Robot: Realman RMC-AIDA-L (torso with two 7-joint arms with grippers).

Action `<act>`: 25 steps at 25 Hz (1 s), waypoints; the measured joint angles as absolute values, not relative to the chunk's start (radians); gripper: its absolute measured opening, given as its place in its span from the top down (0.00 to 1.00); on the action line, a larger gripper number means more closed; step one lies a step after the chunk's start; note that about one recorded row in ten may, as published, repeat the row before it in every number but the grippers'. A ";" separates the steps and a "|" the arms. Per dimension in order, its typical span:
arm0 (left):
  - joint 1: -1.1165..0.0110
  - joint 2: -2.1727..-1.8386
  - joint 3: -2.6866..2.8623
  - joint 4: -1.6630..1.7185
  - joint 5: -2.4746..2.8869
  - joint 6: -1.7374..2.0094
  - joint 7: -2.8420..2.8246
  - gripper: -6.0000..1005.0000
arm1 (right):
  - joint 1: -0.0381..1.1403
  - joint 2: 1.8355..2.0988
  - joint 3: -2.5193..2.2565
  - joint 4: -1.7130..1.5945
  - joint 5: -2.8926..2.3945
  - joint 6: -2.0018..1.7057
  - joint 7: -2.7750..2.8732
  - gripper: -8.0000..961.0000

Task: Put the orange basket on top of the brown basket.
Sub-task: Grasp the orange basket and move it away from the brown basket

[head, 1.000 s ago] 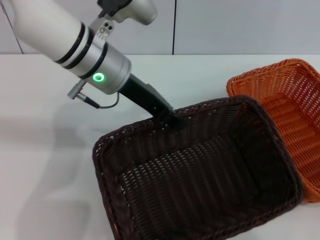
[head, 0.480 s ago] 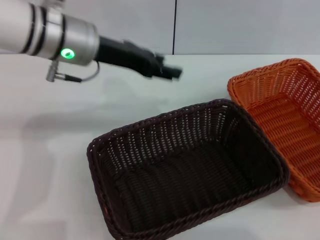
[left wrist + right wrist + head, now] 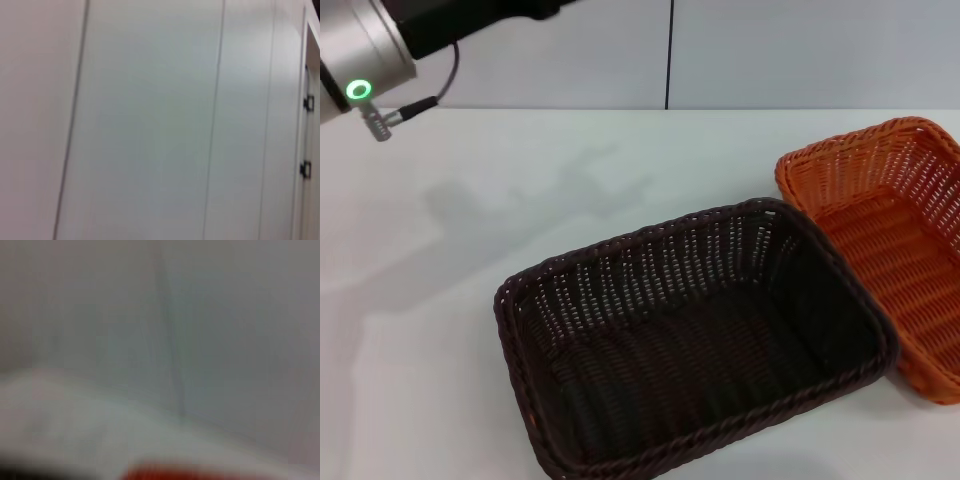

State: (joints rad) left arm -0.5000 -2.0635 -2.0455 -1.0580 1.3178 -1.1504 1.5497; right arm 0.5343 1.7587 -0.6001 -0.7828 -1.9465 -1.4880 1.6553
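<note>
A: Where is the orange basket found?

B: It is set on the white table, just to the right of the brown basket, whose right rim is seen overlapping its near left side. It is not stacked on top; both lie upright and open.

A: How are the two made?

B: Both are rectangular woven trays with sloped open-weave walls and a braided rim; the brown one is nearly black.

A: And the surroundings?

B: Behind the brown basket, the smooth matte tabletop is met by a pale panelled wall with a dark vertical seam.

A: The arms?

B: The left arm is raised far up and left of the brown basket. Its pincer is apart. The right gripper is not seen.
</note>
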 joint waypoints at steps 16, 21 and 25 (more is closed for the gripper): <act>-0.523 -2.060 -2.057 -1.020 1.227 -1.111 1.577 0.15 | 0.648 1.750 -0.761 -0.846 -2.523 -1.854 1.667 0.39; -0.528 -2.059 -2.060 -1.023 1.208 -1.099 1.577 0.15 | 0.648 1.802 -0.797 -0.849 -2.565 -1.859 1.661 0.38; -0.537 -2.059 -2.069 -1.017 1.208 -1.097 1.577 0.15 | 0.658 1.845 -0.805 -0.853 -2.582 -1.876 1.640 0.39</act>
State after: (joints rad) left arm -0.5371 -2.0585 -2.0694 -1.0167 1.2078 -1.0973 1.5765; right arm 0.6576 1.8455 -0.8045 -0.8531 -2.5821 -1.8761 1.6403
